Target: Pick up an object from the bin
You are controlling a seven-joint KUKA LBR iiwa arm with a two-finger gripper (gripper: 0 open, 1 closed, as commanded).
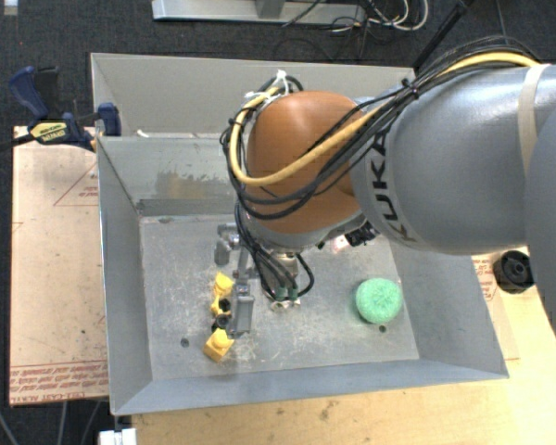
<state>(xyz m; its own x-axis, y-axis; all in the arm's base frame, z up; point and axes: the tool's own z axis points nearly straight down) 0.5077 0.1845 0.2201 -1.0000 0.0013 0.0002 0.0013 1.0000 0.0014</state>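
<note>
front wall: grey metal bin point(306, 378). Its walls slope in to a flat, scuffed floor, so loose stuff settles on the floor, not up the sides.
nearest piece: small yellow plastic block point(218, 345), on the floor left of centre, close to the front wall, lying free.
next up: small black bit point(223, 311) and a second small yellow plastic piece point(222, 285), roughly in line with the block. Can't tell if it's one toy or separate parts.
gripper: gripper point(239, 315) is down at floor level, just right of that line, beside the black bit. Contact is unclear. Released or clenched: cannot tell. Nothing visibly held.
task thing: my read is that the yellow/black line is the candidate, as it's the only stuff near the tool. It's lying on the floor, not lifted.
green ball: round green foam-looking ball point(378, 299), right half of the floor, well apart from the gripper.
wrist: rounded orange cover point(296, 160) sits above the gripper with the tool pointing down, probably kept vertical to clear the sloped walls.
cables: black and yellow cables point(287, 179) are looped round the cover, likely as slack for wrist rotation.
arm: big grey KUKA arm point(473, 156) comes in over the right rim.
risk: the pieces are small and bunched, so a close could nudge them instead of catching one.
</note>
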